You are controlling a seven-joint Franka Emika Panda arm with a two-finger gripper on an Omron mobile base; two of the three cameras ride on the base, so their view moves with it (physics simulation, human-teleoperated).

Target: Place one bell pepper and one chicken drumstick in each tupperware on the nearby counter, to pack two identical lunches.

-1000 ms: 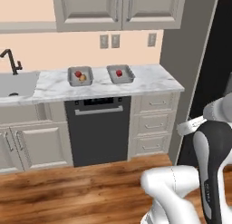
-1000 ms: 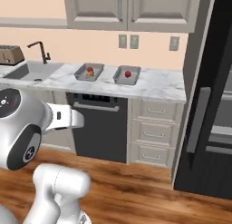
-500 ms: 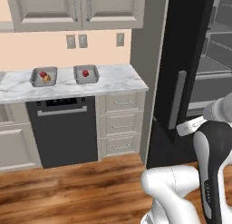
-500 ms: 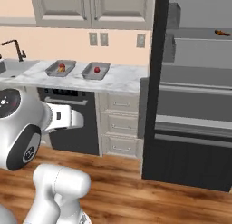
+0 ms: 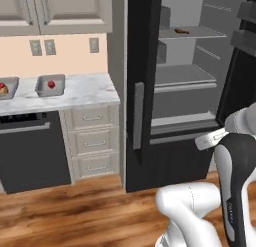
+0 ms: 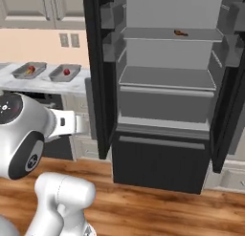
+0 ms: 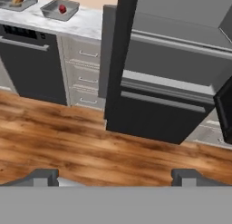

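Base has swung right; a dark brown, elongated chicken drumstick (image 6: 181,33) lies on the fridge shelf (image 6: 143,34).

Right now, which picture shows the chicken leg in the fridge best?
The right base view: the chicken drumstick lies in plain sight on the fridge's top shelf. The left base view shows it smaller and from the side.

It was a home kitchen: a marble worktop (image 5: 85,93) over drawers (image 5: 92,138) and a dishwasher (image 5: 30,151), wall cabinets (image 5: 55,11), an open black refrigerator (image 6: 167,87), and wood flooring (image 7: 68,141).
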